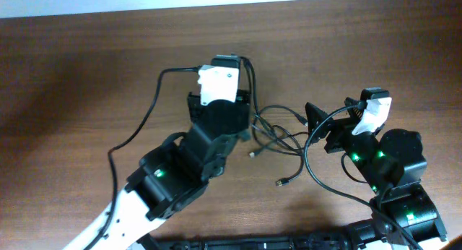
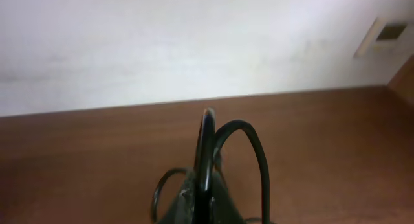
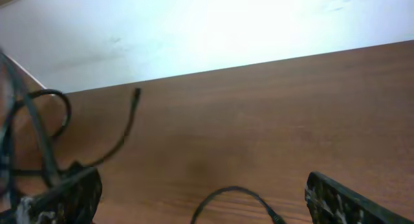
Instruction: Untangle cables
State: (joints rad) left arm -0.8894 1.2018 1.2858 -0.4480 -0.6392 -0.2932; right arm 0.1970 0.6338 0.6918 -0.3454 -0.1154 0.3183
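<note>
Left of the cables (image 1: 278, 136), the left arm (image 1: 173, 174) slants in over the table (image 1: 79, 76). Its thick black lead (image 1: 146, 111) curves off on the side away from the tangle. The left gripper (image 2: 207, 120) sits just left of the cables, with its fingers pressed flat together on one cord. That cord arches up beside the fingers and drops back toward the knot, partly blocking the left wrist view. The cables lie as a loose knot of thin black loops on the wood between the two arms, and a small plug end (image 1: 283, 183) trails nearer the robot. Just right of them, the right gripper (image 3: 204, 188) gapes wide and holds nothing. Cords hang by its finger nearest the tangle, and a low loop lies between the fingers. The right arm (image 1: 393, 170) stands on the robot's side of it. The surface is brown woodgrain, and behind it is a pale wall (image 2: 194, 43) with a small plate (image 2: 387, 35).
</note>
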